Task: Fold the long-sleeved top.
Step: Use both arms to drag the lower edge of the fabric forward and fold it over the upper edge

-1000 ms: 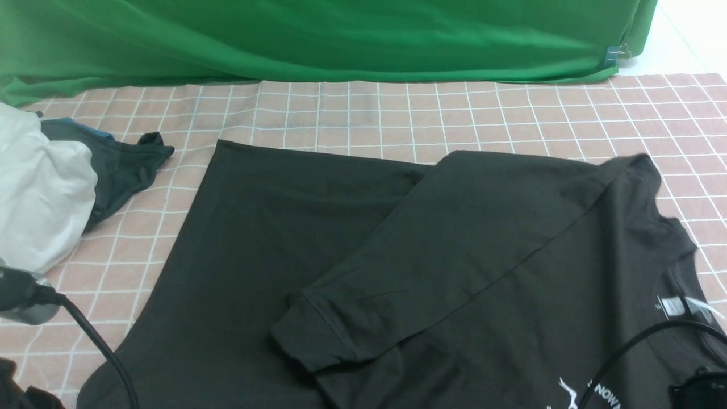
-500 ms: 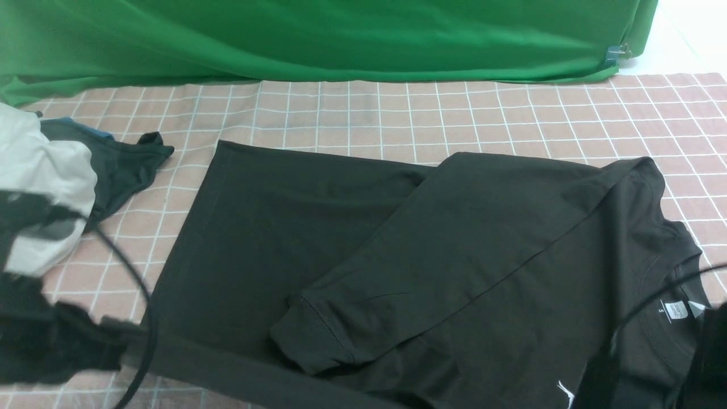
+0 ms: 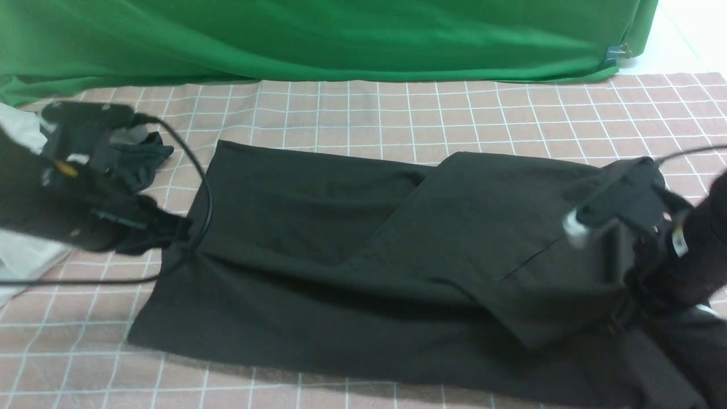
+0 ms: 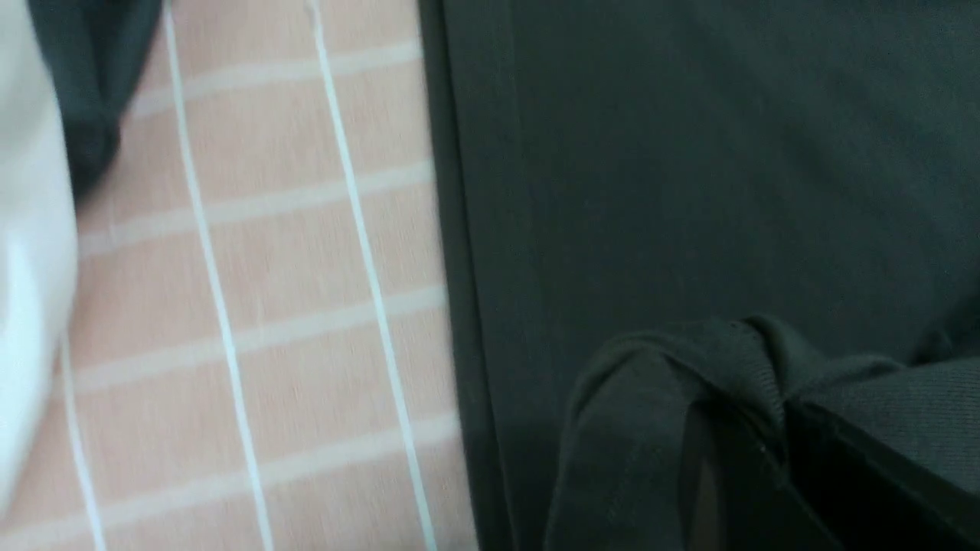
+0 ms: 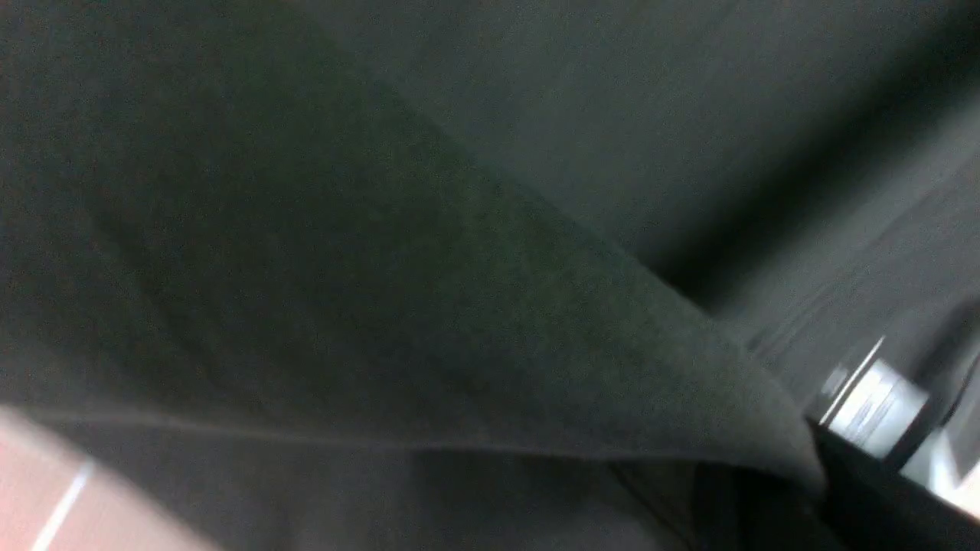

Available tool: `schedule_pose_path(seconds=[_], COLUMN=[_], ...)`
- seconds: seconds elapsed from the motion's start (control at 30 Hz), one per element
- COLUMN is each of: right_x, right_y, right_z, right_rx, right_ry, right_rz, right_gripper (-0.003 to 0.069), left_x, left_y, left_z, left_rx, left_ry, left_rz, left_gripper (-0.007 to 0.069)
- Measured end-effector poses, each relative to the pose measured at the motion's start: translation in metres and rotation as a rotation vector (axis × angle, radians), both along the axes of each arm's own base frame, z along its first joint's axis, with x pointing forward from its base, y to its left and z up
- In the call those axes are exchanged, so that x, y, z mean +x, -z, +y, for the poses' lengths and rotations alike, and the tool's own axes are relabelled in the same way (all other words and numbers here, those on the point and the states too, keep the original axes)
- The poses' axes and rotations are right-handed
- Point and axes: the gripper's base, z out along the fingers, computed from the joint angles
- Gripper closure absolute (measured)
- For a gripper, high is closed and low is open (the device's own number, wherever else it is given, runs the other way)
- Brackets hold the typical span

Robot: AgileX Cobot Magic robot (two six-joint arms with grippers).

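On the checked cloth [image 3: 363, 108] lies the black top [image 3: 318, 238], soft, light, floppy. Left gripper [image 3: 164, 227] pinches its hem corner, right gripper [image 3: 625, 227] pinches the shoulder edge; corners look the best hold, middle would sag.

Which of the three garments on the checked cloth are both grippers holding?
The large black long-sleeved top; the white garment and small dark cloth lie ungripped at far left.

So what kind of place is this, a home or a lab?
Probably a staged test bench: a green backdrop cloth clipped up behind a checked tablecloth, with clothes laid out for folding.
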Motion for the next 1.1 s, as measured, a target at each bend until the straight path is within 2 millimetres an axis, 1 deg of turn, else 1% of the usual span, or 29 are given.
schedule_pose_path(seconds=[0.07, 0.17, 0.2, 0.23, 0.27, 0.43, 0.47, 0.5, 0.6, 0.63, 0.67, 0.73, 0.8, 0.9, 1.03, 1.1], right_x=[0.017, 0.039, 0.046, 0.047, 0.058, 0.087, 0.089, 0.098, 0.114, 0.114, 0.122, 0.128, 0.140, 0.150, 0.157, 0.158], right_y=[0.001, 0.004, 0.004, 0.005, 0.005, 0.005, 0.005, 0.004, 0.005, 0.006, 0.006, 0.009, 0.014, 0.022, 0.032, 0.033], right_z=[-0.002, -0.005, -0.005, -0.006, -0.008, -0.016, -0.017, -0.020, -0.025, -0.025, -0.025, -0.024, -0.022, -0.021, -0.020, -0.022], right_rx=[0.012, 0.020, 0.024, 0.023, 0.028, 0.041, 0.041, 0.044, 0.046, 0.046, 0.048, 0.049, 0.054, 0.053, 0.048, 0.054], right_ry=[0.020, 0.046, 0.051, 0.052, 0.061, 0.098, 0.101, 0.115, 0.133, 0.134, 0.137, 0.137, 0.132, 0.129, 0.128, 0.142], right_rz=[-0.026, -0.047, -0.059, -0.057, -0.074, -0.118, -0.119, -0.132, -0.149, -0.146, -0.157, -0.159, -0.174, -0.172, -0.160, -0.170], right_gripper=[0.0604, 0.0604, 0.0604, 0.0604, 0.0604, 0.0604, 0.0604, 0.0604, 0.0604, 0.0604, 0.0604, 0.0604, 0.0604, 0.0599, 0.0546, 0.0425], left_x=[0.017, 0.037, 0.049, 0.049, 0.060, 0.097, 0.097, 0.108, 0.124, 0.125, 0.131, 0.137, 0.145, 0.152, 0.160, 0.164], left_y=[0.002, 0.006, 0.005, 0.007, 0.008, 0.011, 0.013, 0.014, 0.018, 0.020, 0.020, 0.022, 0.028, 0.034, 0.042, 0.045], left_z=[0.000, 0.000, 0.000, 0.000, 0.000, -0.001, -0.001, -0.002, -0.002, -0.002, -0.003, -0.003, -0.002, -0.002, -0.001, 0.000], left_rx=[0.004, 0.006, 0.006, 0.006, 0.007, 0.018, 0.019, 0.021, 0.025, 0.025, 0.026, 0.029, 0.036, 0.052, 0.072, 0.084], left_ry=[0.001, -0.003, -0.004, -0.004, -0.005, 0.016, 0.016, 0.020, 0.029, 0.029, 0.031, 0.032, 0.033, 0.040, 0.043, 0.042], left_rz=[-0.013, -0.022, -0.033, -0.028, -0.037, -0.062, -0.057, -0.065, -0.072, -0.069, -0.075, -0.080, -0.086, -0.087, -0.109, -0.141], left_gripper=[0.0574, 0.0574, 0.0574, 0.0574, 0.0574, 0.0574, 0.0574, 0.0574, 0.0574, 0.0574, 0.0574, 0.0574, 0.0574, 0.0574, 0.0574, 0.0565])
